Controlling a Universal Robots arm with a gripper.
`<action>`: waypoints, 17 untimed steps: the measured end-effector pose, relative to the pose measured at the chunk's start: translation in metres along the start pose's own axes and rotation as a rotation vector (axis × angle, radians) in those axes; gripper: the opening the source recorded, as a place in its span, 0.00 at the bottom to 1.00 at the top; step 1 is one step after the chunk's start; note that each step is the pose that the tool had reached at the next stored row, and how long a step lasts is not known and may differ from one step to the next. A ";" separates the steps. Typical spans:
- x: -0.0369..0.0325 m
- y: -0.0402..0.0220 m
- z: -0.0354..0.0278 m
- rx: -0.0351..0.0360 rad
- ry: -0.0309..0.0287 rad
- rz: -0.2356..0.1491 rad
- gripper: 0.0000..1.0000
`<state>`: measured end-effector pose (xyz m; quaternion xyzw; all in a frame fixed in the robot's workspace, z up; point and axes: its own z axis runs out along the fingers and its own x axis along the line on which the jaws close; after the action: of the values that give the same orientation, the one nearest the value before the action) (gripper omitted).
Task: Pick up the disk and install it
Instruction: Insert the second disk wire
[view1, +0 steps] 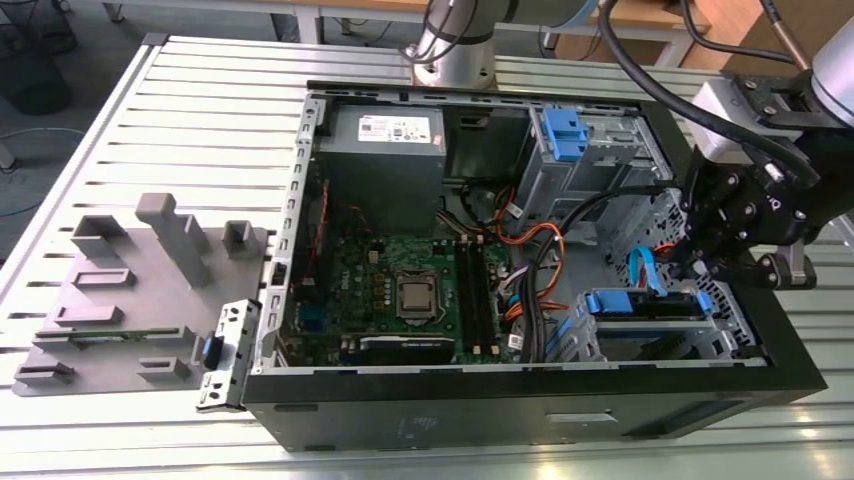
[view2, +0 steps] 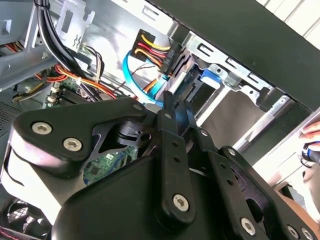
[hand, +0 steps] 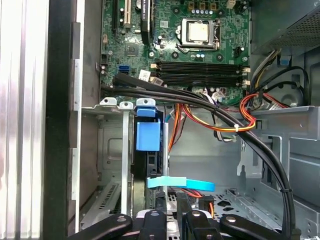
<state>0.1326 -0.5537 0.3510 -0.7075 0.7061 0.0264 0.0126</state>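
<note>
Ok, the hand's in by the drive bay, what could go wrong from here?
The hand sits close to the light-blue data cable and the power connector; moving could snag or unplug them. The black cable bundle crossing near the disk might catch too.

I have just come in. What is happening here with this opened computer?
A robot arm's gripper reaches into an open computer case that lies on a slatted table. It hangs by the drive cage at the exterior view's right, close to the disk, whose blue handle shows in a cage slot. A light-blue cable runs nearby. Whether the disk is fully seated, I cannot tell.
</note>
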 end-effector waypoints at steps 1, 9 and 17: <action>-0.0008 0.0000 0.0004 0.0000 -0.0003 0.000 0.24; -0.0039 0.0000 0.0010 0.0000 -0.0006 0.000 0.24; -0.0046 0.0000 0.0010 0.0000 -0.0006 0.000 0.43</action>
<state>0.1326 -0.5491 0.3502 -0.7075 0.7061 0.0265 0.0128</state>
